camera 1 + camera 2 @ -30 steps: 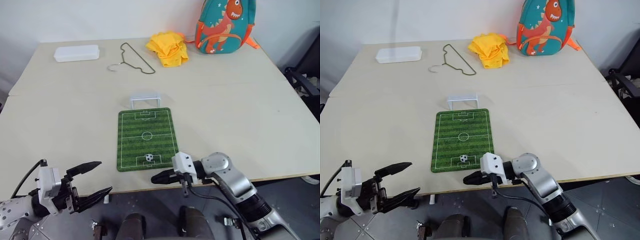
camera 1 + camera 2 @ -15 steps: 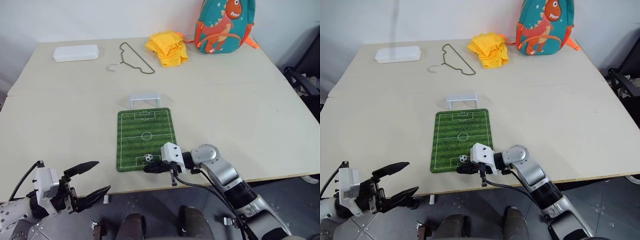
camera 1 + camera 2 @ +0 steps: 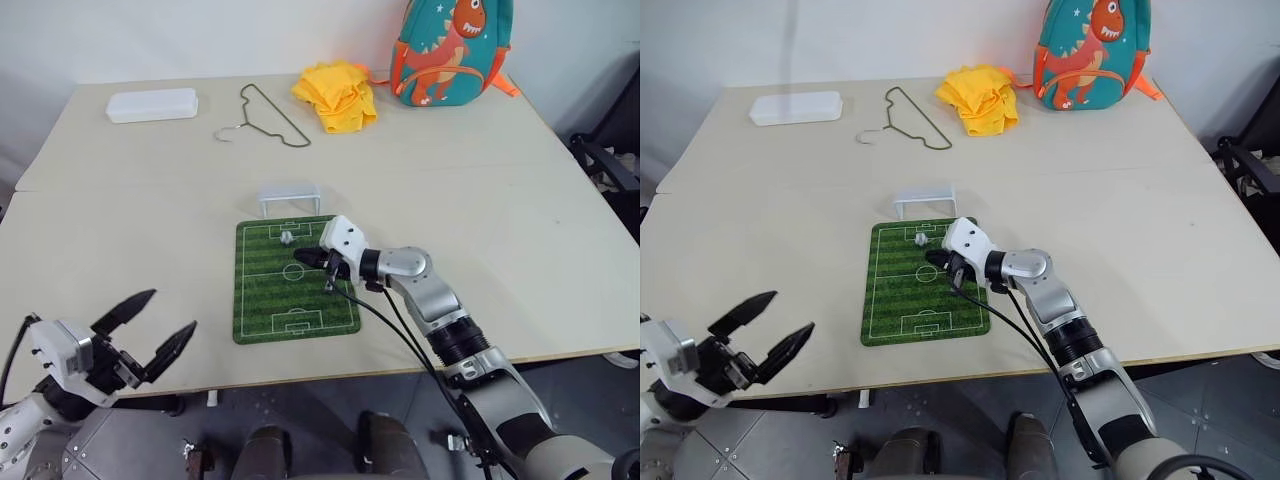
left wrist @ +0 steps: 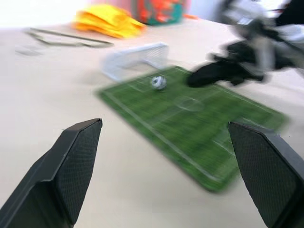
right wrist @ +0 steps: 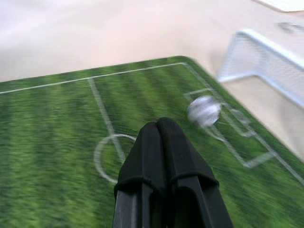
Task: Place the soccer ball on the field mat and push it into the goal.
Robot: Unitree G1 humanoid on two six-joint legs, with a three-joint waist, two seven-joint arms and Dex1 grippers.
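The soccer ball (image 3: 287,238) lies on the field mat (image 3: 264,300), in the far penalty area just short of the goal (image 3: 290,198), which stands at the mat's far edge. It also shows blurred as the ball (image 5: 204,110) ahead of my right gripper. My right gripper (image 3: 303,258) is shut and empty, low over the mat by the centre circle, pointing left just behind the ball. My left gripper (image 3: 145,322) hangs open over the table's near left part, holding nothing.
At the table's far side lie a white box (image 3: 152,105), a wire hanger (image 3: 268,117), a yellow cloth (image 3: 336,97) and a dinosaur backpack (image 3: 449,50). A cable trails from my right wrist over the mat's near right part.
My right gripper swept forward along the mat from its near edge to the centre circle. The ball rolled from the near penalty area to the far one by the goal. My left gripper shifted left.
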